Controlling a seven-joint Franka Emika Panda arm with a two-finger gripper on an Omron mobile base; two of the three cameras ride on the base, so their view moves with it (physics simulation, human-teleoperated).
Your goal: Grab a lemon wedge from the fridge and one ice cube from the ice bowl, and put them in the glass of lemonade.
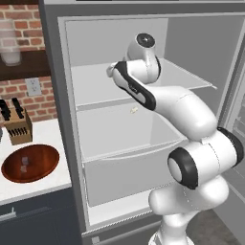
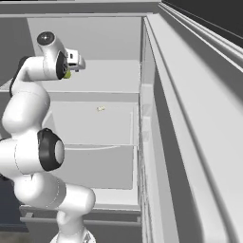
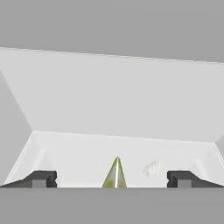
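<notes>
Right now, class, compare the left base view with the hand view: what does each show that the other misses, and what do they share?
Left base view alone: the wide reddish-brown ice bowl on the white counter, a wooden knife block behind it, and a brick wall. Hand view alone: the tiny yellow-green lemon wedge between the open gripper tips. Shared: the pale grey shelved interior of the open fridge, and a small whitish piece lying on a shelf.

Knife block (image 1: 17,126) beside wall outlet (image 1: 33,86)

2 base views face the open fridge (image 1: 143,143); hand view inside.
</notes>
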